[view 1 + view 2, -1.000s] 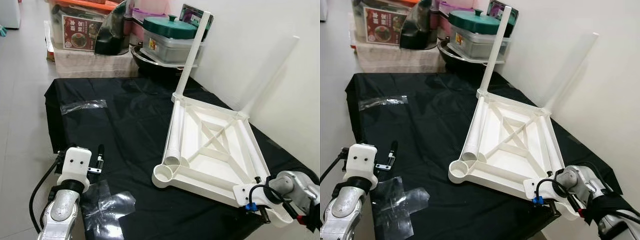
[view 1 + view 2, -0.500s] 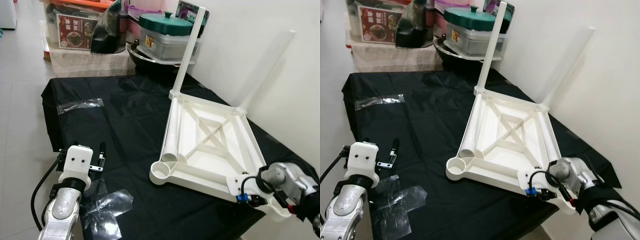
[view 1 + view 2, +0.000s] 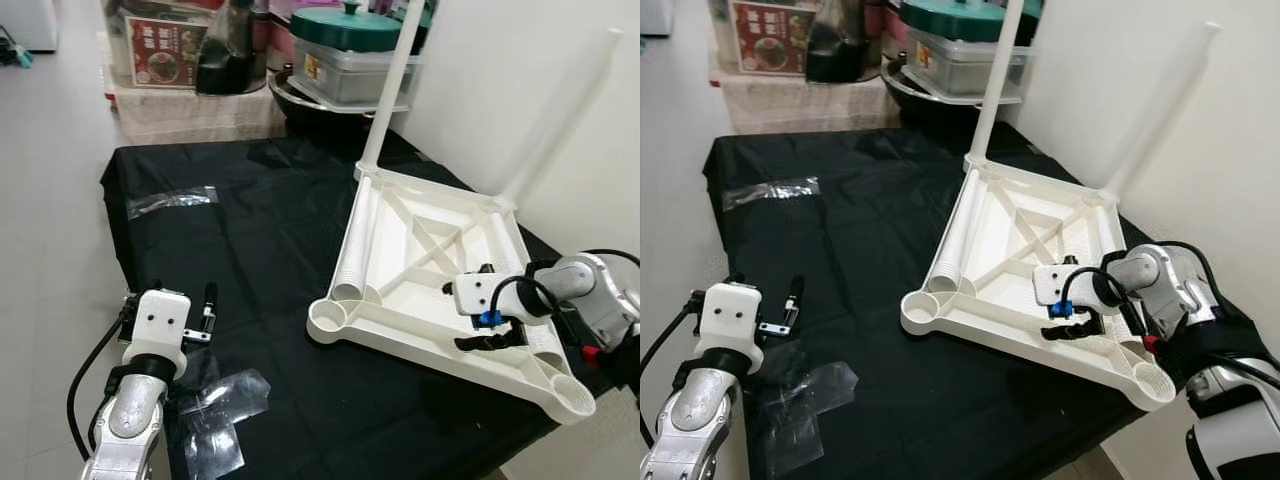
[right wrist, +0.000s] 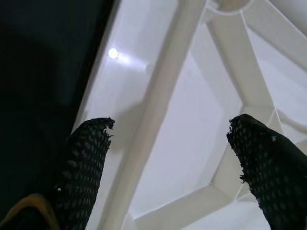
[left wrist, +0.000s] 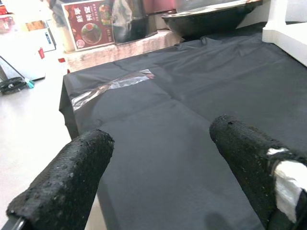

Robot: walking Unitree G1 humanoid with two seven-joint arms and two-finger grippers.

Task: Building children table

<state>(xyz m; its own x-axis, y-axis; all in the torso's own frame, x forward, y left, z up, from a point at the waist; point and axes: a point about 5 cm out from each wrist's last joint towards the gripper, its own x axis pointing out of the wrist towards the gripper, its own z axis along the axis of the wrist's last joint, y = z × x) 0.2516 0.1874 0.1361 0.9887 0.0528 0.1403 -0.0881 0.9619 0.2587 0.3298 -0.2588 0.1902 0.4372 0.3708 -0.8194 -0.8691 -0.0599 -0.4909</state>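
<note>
A: Quick status. The upside-down white tabletop [image 3: 430,270] lies on the black-covered desk [image 3: 250,230], directly under the right pincer [image 3: 1080,325], whose fingers are spread above the near rim rib. Two legs already stand up at the corners beyond that pincer: one leg [image 3: 392,80] by the pots, another leg [image 3: 560,110] against the wall.

B: And the loose leg [image 3: 352,250]?

A: It lies in the tray along the edge away from the right pincer, on the side facing the left pincer [image 3: 205,315], which is spread too, holding nothing, low over the desk well apart from the tabletop.

B: Risks?

A: The corner nearest the right pincer seems to overhang the desk edge, so a push down there could tip or slide the whole tabletop. That could knock the standing legs loose or roll the lying one.
</note>
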